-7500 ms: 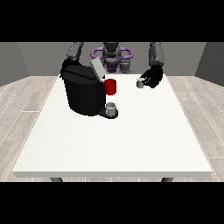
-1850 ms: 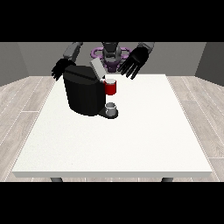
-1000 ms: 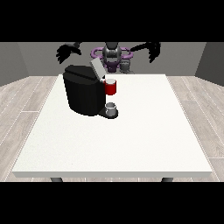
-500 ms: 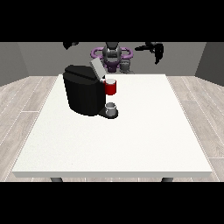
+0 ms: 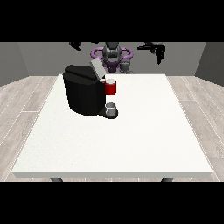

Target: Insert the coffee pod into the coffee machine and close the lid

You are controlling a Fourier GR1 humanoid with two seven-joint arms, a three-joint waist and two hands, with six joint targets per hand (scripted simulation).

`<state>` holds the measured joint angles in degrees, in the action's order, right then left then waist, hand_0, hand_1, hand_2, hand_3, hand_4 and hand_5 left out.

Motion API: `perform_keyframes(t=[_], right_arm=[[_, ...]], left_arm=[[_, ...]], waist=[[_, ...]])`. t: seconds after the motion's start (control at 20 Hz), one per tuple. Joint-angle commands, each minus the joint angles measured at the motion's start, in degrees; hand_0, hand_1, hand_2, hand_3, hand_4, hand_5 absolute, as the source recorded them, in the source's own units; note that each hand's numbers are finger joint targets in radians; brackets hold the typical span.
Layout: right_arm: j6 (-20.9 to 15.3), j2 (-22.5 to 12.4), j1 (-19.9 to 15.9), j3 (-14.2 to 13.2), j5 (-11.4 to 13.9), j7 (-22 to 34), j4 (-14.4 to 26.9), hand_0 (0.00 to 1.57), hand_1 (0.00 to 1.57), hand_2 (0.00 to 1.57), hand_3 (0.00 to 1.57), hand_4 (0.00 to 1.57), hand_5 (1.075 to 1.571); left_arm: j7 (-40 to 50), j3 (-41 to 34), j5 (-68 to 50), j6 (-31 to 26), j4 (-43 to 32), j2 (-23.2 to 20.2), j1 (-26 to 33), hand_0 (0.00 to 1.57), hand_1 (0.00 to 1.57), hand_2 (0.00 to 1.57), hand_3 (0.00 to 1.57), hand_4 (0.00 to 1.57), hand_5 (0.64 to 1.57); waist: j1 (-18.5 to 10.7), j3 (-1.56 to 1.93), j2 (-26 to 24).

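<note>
Lid [image 5: 96,68] tilted up over coffee machine [image 5: 83,89]

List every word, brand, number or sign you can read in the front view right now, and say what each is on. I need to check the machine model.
None: no readable text shows anywhere.
Coffee machine: plain black body, no brand or model mark visible.
Red part at the machine's front: plain, no label.
Grey cup on the machine's base: no marking.
White table: blank.

Matt black coffee machine [image 5: 83,94] — smooth white table [image 5: 131,140]
</note>
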<state>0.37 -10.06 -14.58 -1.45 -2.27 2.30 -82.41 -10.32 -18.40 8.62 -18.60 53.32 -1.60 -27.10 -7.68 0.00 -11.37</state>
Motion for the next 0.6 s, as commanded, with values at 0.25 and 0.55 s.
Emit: perform_keyframes(t=[0.25, 0.55], right_arm=[[2.4, -0.8, -5.7, -3.5, -1.5, -1.5, 6.5, 0.0, 0.0, 0.0, 0.0, 0.0, 1.571], [2.0, 1.4, -10.5, -2.4, -1.1, -0.8, 8.8, 0.0, 0.0, 0.0, 0.0, 0.0, 1.571]], left_arm=[[5.4, 3.7, -5.3, 0.0, 13.9, 1.4, 7.7, 0.0, 0.0, 0.0, 0.0, 0.0, 1.571], [6.7, 3.8, -8.2, 2.3, 18.3, -2.7, 7.9, 0.0, 0.0, 0.0, 0.0, 0.0, 1.571]], waist=[[-2.7, 0.02, 4.1], [1.3, 0.0, 8.9]])
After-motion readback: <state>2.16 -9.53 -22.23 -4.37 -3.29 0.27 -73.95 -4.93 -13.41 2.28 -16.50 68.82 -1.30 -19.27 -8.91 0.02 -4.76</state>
